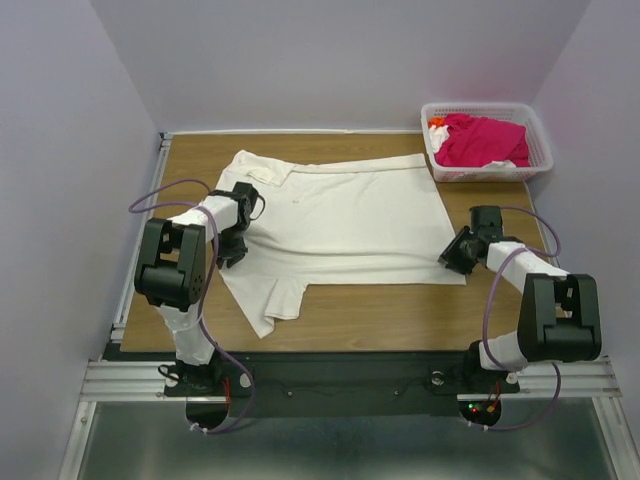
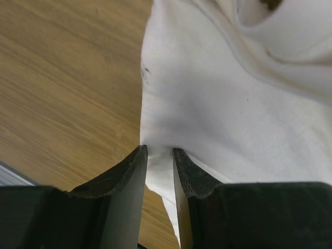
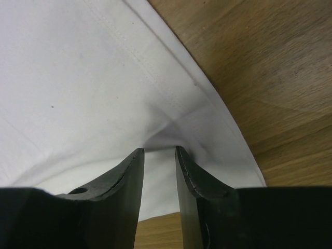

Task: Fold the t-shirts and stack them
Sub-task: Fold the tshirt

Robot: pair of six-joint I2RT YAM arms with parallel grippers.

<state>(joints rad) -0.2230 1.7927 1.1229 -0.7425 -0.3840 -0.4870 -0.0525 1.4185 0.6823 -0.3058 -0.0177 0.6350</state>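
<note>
Both arms rise from the near edge of the table [image 1: 400, 310], bend at the elbow and reach forward and down, wrists tipped low over the wood. The left gripper [image 2: 160, 150] is part open over the off-white shirt [image 1: 350, 215] at its left edge, near the shoulder and sleeve; cloth lies between the narrow jaws. The right gripper [image 3: 158, 150] is likewise part open at the shirt's near right corner, by the stitched hem, the fabric puckering beneath its jaws.

The shirt lies spread flat across the middle of the table, collar to the far left, one sleeve trailing toward the near edge. The step in hand looks like the first fold of this shirt, with neither near corner taken yet. The next move probably calls for closing both grippers on the cloth, then lifting the two arms together, evenly, and carrying the near edge over toward the far edge without letting either pinch slip or the cloth twist.

At the far right corner, the pink shirt [image 1: 480, 140] sits crumpled in the white basket [image 1: 540, 150], not yet folded.
</note>
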